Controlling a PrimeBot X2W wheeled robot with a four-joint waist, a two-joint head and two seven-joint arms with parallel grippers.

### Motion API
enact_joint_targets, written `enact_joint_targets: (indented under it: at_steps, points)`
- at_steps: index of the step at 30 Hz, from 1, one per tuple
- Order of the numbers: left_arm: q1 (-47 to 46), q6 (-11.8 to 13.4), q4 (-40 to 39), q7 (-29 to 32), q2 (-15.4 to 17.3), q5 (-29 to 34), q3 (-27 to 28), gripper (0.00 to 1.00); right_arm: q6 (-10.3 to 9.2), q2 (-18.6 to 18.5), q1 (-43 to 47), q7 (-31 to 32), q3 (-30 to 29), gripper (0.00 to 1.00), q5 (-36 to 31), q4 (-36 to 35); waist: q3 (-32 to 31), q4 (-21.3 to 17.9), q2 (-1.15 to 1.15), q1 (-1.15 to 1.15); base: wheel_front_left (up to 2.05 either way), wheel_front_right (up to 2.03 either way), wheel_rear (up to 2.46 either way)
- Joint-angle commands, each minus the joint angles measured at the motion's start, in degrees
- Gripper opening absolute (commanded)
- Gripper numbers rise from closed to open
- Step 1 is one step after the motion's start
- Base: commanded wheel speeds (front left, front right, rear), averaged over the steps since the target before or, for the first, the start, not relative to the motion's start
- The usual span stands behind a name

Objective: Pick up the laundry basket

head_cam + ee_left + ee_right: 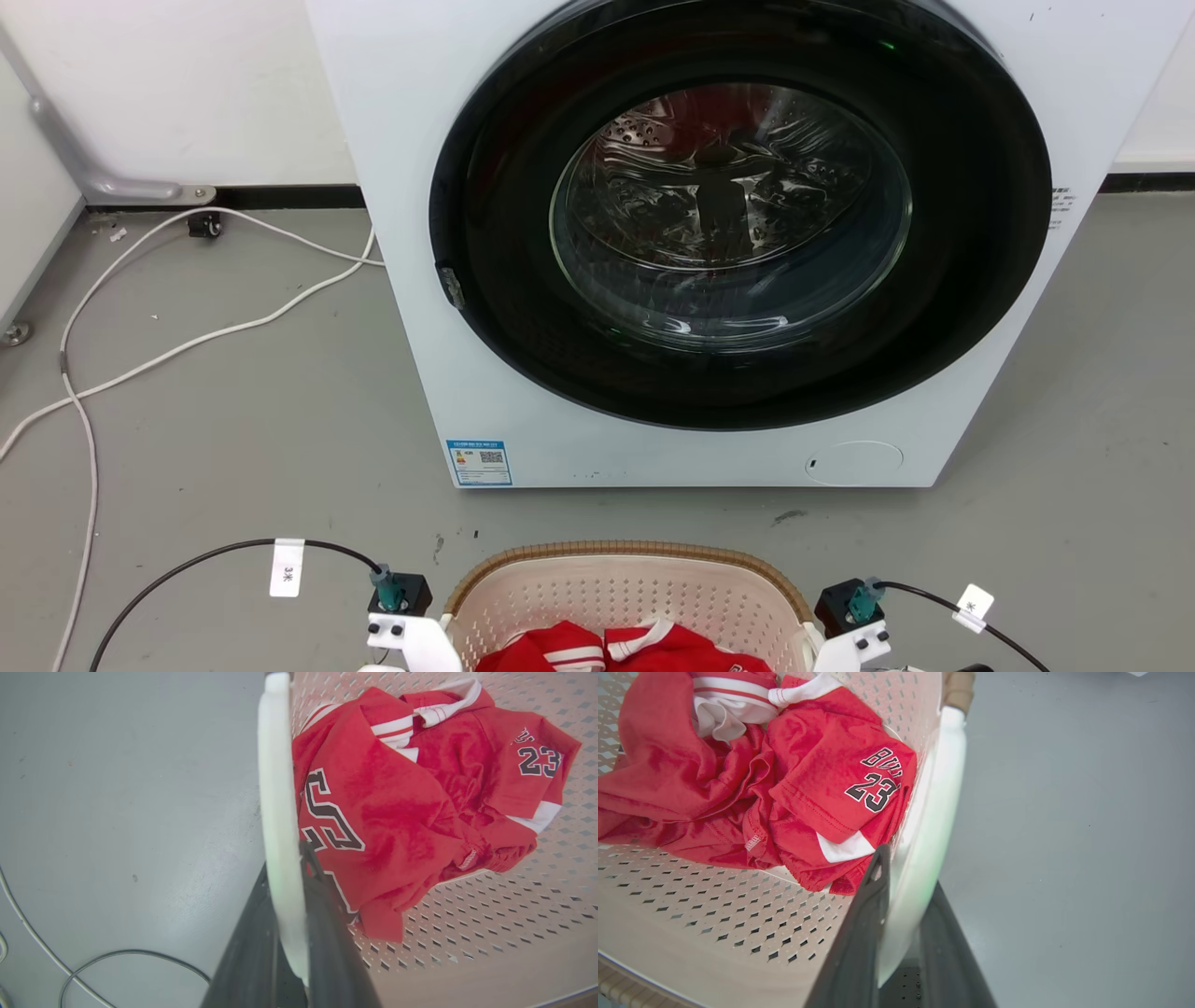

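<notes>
The laundry basket [616, 586], cream and perforated with a brown woven rim, lies at the bottom edge of the head view in front of the washer. Red jerseys [644, 651] lie crumpled inside it. In the left wrist view my left gripper [285, 858] is shut on the basket's white side handle [275, 765], one dark finger on each side of it. In the right wrist view my right gripper [906, 868] clamps the other white handle [945, 765] the same way. The basket's wall [467, 914] [714, 905] fills much of both wrist views. I cannot tell whether the basket rests on the floor.
A white front-loading washer [523, 392] with its dark round door [738, 215] shut stands just beyond the basket. White cables [187, 345] trail over the grey floor at the left. Black cables [187, 565] run from both wrists. A wall runs along the back.
</notes>
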Motion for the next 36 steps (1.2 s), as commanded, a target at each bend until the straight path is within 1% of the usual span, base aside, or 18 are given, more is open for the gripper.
enact_joint_targets:
  at_steps: [1,36]
  points:
    - [-0.5,-0.1,0.0,-0.1,0.6,-0.4,-0.6,0.00,0.18,-0.3,0.4,-0.3,0.8,0.00,0.2,-0.1,-0.1,0.0,0.00,0.00,0.00,0.00,0.00]
    - [-1.3,-0.1,1.3,-1.7,1.0,-6.9,-6.5,0.00,0.18,-0.7,-1.7,-2.2,7.8,0.00,6.5,0.8,0.1,0.1,0.00,0.00,0.00,0.00,0.00]
